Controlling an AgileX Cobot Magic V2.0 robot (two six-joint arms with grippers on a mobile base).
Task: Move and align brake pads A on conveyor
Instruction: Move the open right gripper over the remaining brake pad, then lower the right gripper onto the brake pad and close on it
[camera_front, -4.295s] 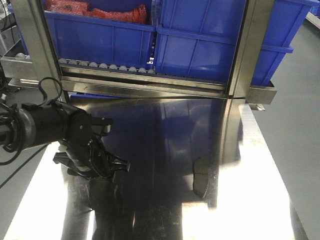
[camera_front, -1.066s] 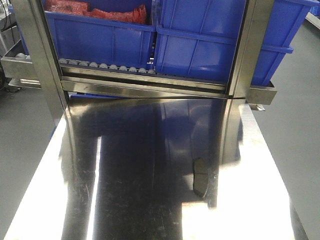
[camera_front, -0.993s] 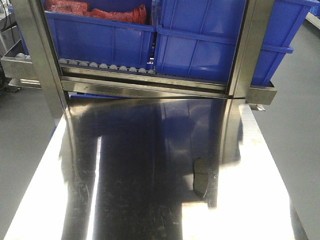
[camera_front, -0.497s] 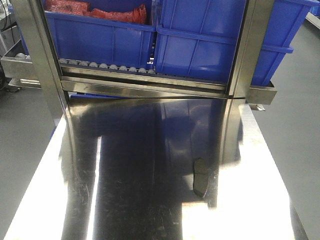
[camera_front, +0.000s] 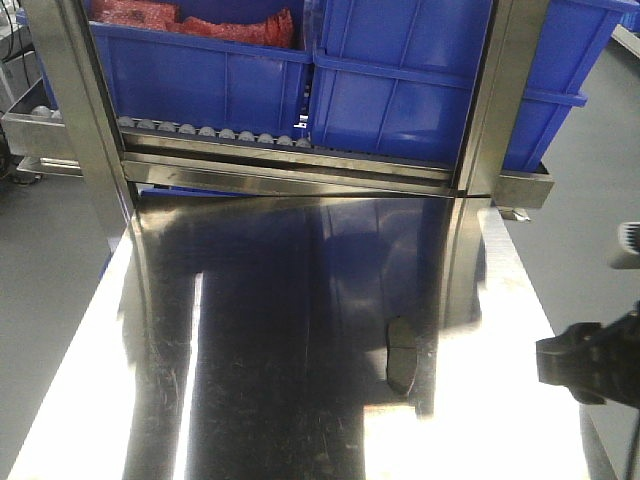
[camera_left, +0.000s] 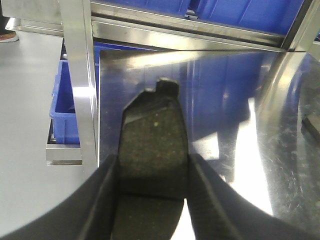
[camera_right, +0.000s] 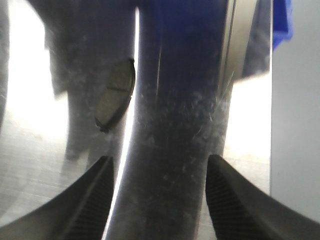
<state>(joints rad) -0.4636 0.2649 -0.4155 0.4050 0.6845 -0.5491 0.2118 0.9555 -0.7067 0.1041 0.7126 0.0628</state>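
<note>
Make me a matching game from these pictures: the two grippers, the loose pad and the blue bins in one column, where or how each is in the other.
Things:
1. left gripper
2. right gripper
3. loose brake pad
4. blue bins

Places or states:
a. on the roller rack
b. lying on the steel table
c. open, empty
d. shut on the held brake pad

Pairs: 1-d, 2-c, 3-b, 4-a.
</note>
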